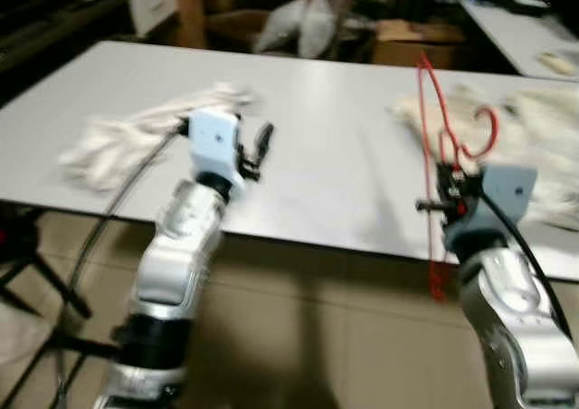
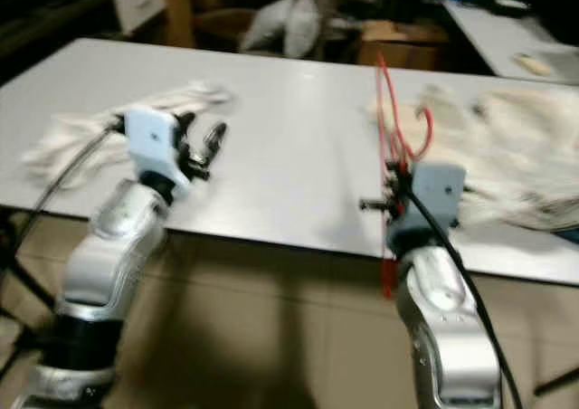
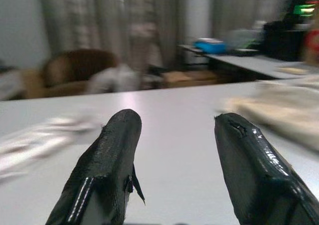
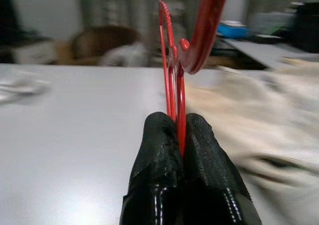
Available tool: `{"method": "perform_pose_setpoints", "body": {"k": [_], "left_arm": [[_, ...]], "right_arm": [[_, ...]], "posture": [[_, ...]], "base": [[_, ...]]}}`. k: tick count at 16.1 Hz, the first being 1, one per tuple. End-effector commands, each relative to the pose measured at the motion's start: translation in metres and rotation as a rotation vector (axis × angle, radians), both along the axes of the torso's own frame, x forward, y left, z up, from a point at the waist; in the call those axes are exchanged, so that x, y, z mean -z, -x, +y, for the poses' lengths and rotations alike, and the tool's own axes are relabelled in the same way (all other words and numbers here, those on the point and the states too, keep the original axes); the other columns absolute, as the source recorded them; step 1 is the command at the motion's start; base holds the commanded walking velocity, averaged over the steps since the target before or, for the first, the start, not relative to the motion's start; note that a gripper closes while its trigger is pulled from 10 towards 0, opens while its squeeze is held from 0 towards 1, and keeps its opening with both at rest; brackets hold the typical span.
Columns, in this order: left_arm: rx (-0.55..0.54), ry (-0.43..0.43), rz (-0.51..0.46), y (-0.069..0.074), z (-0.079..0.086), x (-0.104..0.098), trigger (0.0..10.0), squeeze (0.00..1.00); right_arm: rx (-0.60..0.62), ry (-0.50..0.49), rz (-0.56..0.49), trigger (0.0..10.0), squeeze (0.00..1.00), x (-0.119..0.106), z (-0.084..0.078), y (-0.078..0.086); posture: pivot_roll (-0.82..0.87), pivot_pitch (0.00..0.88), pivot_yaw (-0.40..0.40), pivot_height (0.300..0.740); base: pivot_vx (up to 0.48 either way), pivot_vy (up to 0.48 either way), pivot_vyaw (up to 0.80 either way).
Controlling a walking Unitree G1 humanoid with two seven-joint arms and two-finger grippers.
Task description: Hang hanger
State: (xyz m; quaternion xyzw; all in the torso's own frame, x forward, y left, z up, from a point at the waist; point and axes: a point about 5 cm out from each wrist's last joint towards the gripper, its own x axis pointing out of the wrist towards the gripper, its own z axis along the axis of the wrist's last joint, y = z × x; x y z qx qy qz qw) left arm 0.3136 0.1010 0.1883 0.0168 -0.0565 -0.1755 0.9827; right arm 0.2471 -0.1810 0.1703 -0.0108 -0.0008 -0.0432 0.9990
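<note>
Right wrist view settles the main question: the right gripper has its two black fingers pressed together on the thin red wire of the hanger, which stands up out of the pinch with its hook curling just above and beyond the fingertips. From the head camera the same hanger runs nearly upright through that gripper, one part rising over the grey table and another dropping below the table's near edge. Just past the gripper on its outer side lies a heap of pale cloth, close to the hook but, as far as the blur allows, not caught on it. The left gripper hovers over the table with its fingers spread wide and nothing between them; a second bundle of white cloth lies beside it, toward its outer side. By my reading the pickup is done and the carrying step is in hand (no rail or rod to hang from can be made out). The next move seems to call for lifting the hanger clear of the table edge and the cloth, finding a rail, and keeping the hook turned so it can drop over it.
</note>
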Motion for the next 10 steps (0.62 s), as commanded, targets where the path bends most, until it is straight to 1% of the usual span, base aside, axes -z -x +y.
{"method": "perform_pose_setpoints", "body": {"k": [1, 2, 3, 4, 5, 6, 8, 10], "left_arm": [[-0.001, -0.013, -0.014, 0.000, 0.002, -0.005, 10.0, 0.11], [0.000, -0.016, -0.013, 0.000, 0.002, -0.005, 10.0, 0.12], [-0.001, -0.016, -0.012, 0.000, 0.002, -0.005, 10.0, 0.11], [-0.003, -0.015, -0.011, 0.000, 0.003, -0.005, 10.0, 0.11], [-0.004, -0.016, -0.009, 0.000, 0.003, -0.005, 10.0, 0.11], [-0.004, -0.018, -0.007, 0.001, 0.003, -0.005, 10.0, 0.12], [0.001, -0.019, -0.002, 0.001, 0.003, -0.005, 10.0, 0.11], [0.002, -0.018, 0.003, 0.001, 0.003, -0.004, 10.0, 0.11]], "right_arm": [[0.004, -0.001, -0.031, 10.0, 0.00, -0.004, 0.001, 0.000], [0.038, 0.062, -0.009, 10.0, 0.00, -0.002, -0.003, 0.001], [0.036, 0.055, 0.006, 10.0, 0.00, 0.002, -0.004, 0.003], [0.038, 0.003, 0.008, 10.0, 0.00, 0.003, -0.006, 0.004], [0.046, -0.011, 0.005, 10.0, 0.00, 0.003, -0.006, 0.004], [0.077, -0.029, -0.008, 10.0, 0.00, 0.001, -0.009, 0.005], [0.107, -0.004, -0.034, 10.0, 0.00, -0.003, -0.011, 0.004], [0.079, 0.003, -0.040, 10.0, 0.00, -0.004, -0.007, 0.004]], "posture": [[-0.05, 0.000, 0.031, 0.740], [-0.04, 0.000, 0.031, 0.740], [-0.04, 0.000, 0.032, 0.740], [-0.04, 0.000, 0.035, 0.740], [-0.04, 0.000, 0.035, 0.740], [-0.04, 0.000, 0.039, 0.740], [-0.05, 0.014, 0.045, 0.740], [-0.05, 0.021, 0.045, 0.740]], "base": [[0.000, -0.412, 0.00], [0.000, -0.405, 0.00], [0.000, -0.398, 0.00], [0.000, -0.394, 0.00], [0.000, -0.394, 0.00], [0.000, -0.390, 0.00], [0.000, -0.392, 0.00], [0.000, -0.390, 0.00]]}}
